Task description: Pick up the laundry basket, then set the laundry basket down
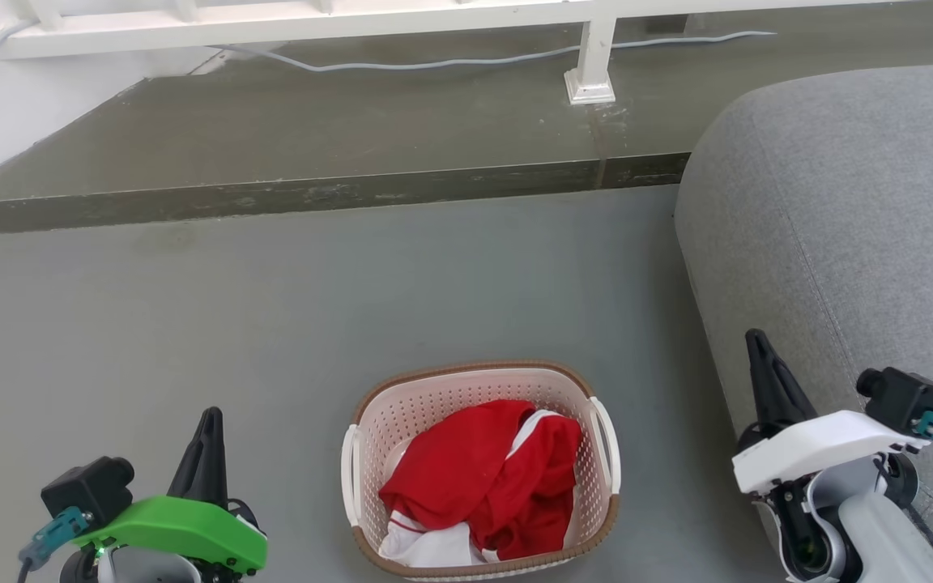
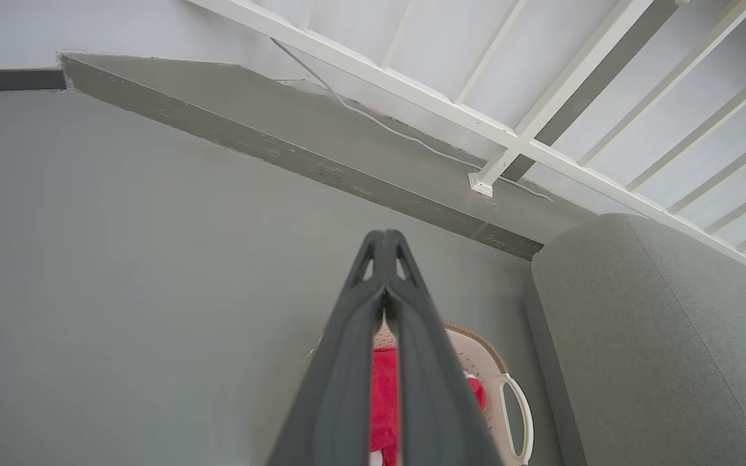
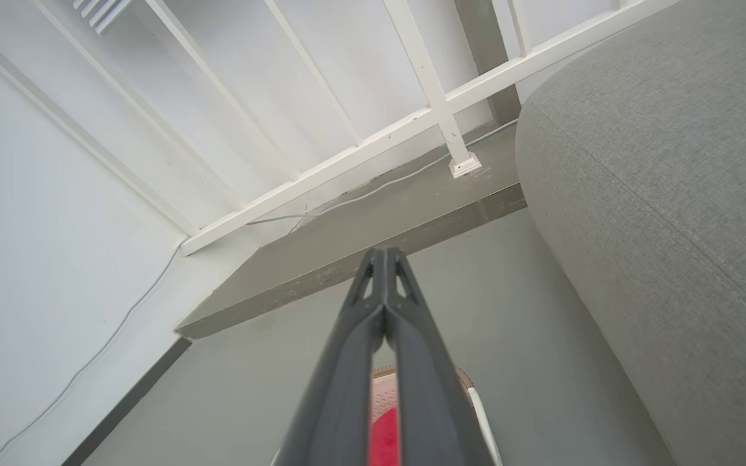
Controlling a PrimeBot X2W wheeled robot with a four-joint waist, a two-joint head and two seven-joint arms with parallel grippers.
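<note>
head view: sofa point(image 1: 839, 243) near laundry basket point(image 1: 466, 370)

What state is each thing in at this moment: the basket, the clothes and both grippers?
Basket: upright on the floor, not held.
Red garment: crumpled inside the basket, lying over a white garment.
Left gripper: shut, empty, apart from the basket.
Right gripper: shut, empty, apart from the basket.
</note>
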